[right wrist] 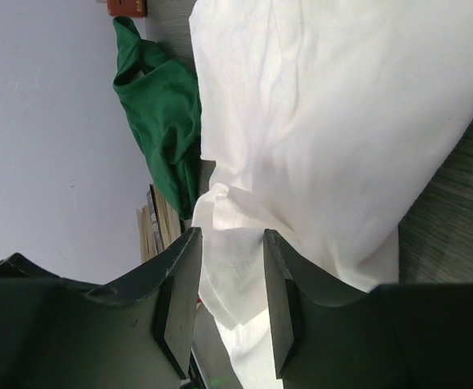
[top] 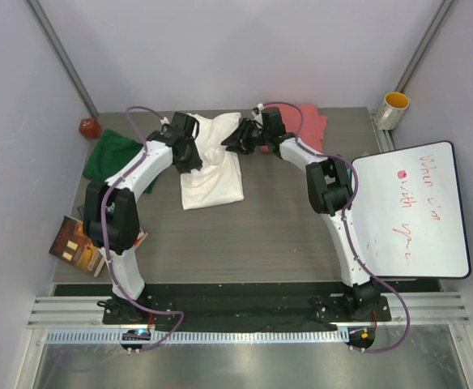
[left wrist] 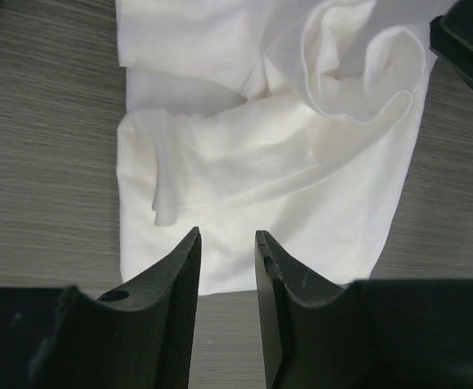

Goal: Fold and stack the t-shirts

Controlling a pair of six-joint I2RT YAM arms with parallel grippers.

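Grey wood-grain table (top: 277, 235) fills the middle of your top view. A whiteboard (top: 411, 211) with red scribble lies flat on its right edge, overhanging it.

The white t-shirt (top: 212, 174) lies at mid-back of the table, between your two arms. Its near part is flat in a rough rectangle and its middle is bunched up in a rolled fold.

The green t-shirt (top: 111, 154) is crumpled at back left, by the left wall, apart from the white one. The pink t-shirt (top: 311, 121) is at back right, partly hidden behind your right arm and apart from the other two. So nothing is stacked.

A book (top: 78, 243) sits at the left table edge beside your left arm.

Your left gripper (left wrist: 226, 237) is over the left side of the white t-shirt. Its fingers are partway apart with nothing between them. Your right gripper (right wrist: 230, 235) is at the bunched right side of the white t-shirt, fingers also partway apart. White cloth shows through the gap, and you can't tell whether it is pinched or just lying beyond.

A yellow cup (top: 394, 109) stands at the back right corner, off the table. A small red thing (top: 89, 127) sits at the back left corner, too small to identify.
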